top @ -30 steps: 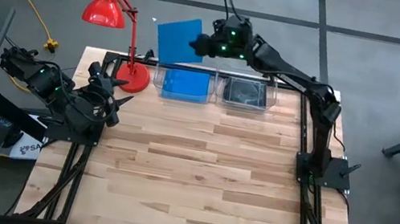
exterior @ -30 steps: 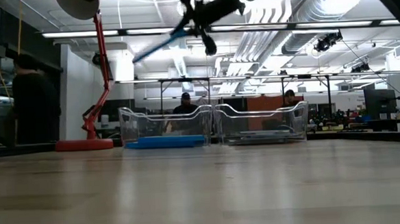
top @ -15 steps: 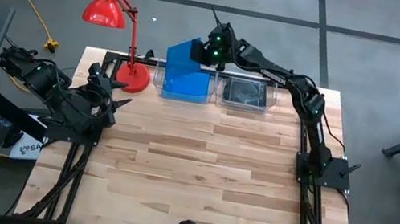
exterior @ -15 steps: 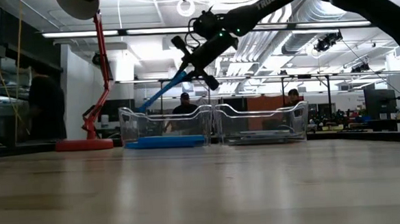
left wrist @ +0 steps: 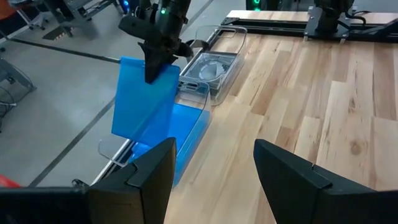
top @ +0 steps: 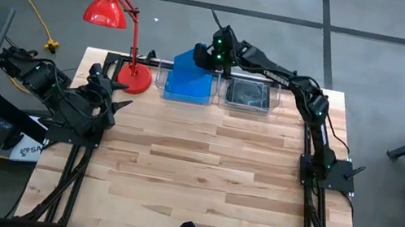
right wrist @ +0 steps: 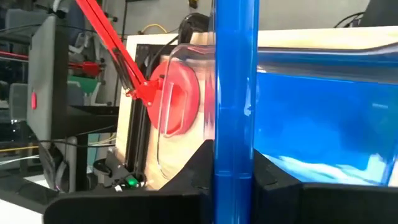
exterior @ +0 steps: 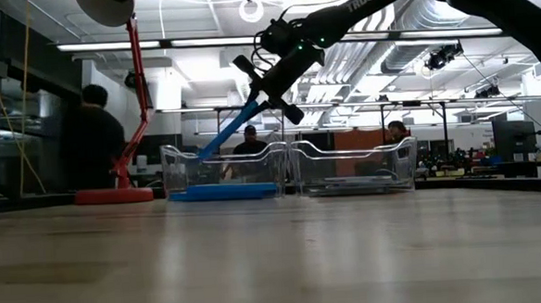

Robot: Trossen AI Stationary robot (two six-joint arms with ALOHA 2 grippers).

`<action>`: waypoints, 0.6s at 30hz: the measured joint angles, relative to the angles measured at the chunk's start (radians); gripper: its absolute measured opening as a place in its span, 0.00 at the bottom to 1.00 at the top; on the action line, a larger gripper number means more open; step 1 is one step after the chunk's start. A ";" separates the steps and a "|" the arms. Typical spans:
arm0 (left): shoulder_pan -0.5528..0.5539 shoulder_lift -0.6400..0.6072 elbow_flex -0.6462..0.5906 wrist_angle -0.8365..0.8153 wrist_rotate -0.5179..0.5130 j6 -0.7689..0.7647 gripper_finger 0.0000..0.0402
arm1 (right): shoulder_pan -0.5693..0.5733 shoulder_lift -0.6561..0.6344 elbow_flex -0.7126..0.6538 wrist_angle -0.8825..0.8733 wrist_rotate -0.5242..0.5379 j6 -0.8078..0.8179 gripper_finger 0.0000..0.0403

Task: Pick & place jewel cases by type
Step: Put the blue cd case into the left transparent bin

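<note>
So the blue jewel case [top: 190, 71] is up in the air, tilted steeply, hanging over the left bin [top: 164, 85] at the far edge of the table [top: 200, 179]. Its lower corner dips down toward the bin's opening in the low view, but I can't tell if it's touching anything in there yet. The right gripper [top: 213, 58] is clamped on the case's upper edge, fingers pinched tight on it, with the case dangling down and away from the gripper toward the lamp side. From the right wrist camera the case [right wrist: 236, 93] shows edge-on between the two dark fingers.

There's more blue already lying flat in the bottom of that same bin. The right bin [top: 272, 100] right beside it has dark grey cases [top: 248, 95] inside.

A red desk lamp [top: 119, 21] stands just left of the bins. The left gripper [top: 119, 93] sits off at the table's left edge, jaws spread wide, holding nothing.
</note>
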 joint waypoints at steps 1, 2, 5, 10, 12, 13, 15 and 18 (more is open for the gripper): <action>0.000 0.000 0.000 0.000 0.000 0.000 0.53 | 0.000 0.000 0.000 -0.007 0.000 -0.001 0.05; 0.000 0.000 0.000 0.000 0.000 0.000 0.53 | 0.000 -0.001 0.000 -0.010 0.000 -0.002 0.05; 0.000 0.000 0.000 0.000 0.005 -0.003 0.53 | 0.000 -0.001 0.000 -0.012 -0.002 0.007 0.05; 0.000 0.000 0.000 -0.001 0.025 -0.022 0.53 | 0.012 -0.001 0.000 -0.014 0.019 0.047 0.05; 0.000 0.000 0.000 -0.001 0.027 -0.022 0.53 | 0.017 -0.001 0.000 -0.015 0.020 0.050 0.05; 0.000 0.000 0.000 -0.001 0.030 -0.022 0.53 | 0.019 -0.001 0.000 -0.018 0.020 0.051 0.05; 0.000 0.000 0.000 -0.001 0.033 -0.023 0.53 | 0.023 -0.001 -0.001 -0.039 0.025 0.054 0.05; 0.000 0.001 0.000 -0.006 0.033 -0.023 0.53 | 0.033 0.001 -0.002 -0.059 0.038 0.055 0.05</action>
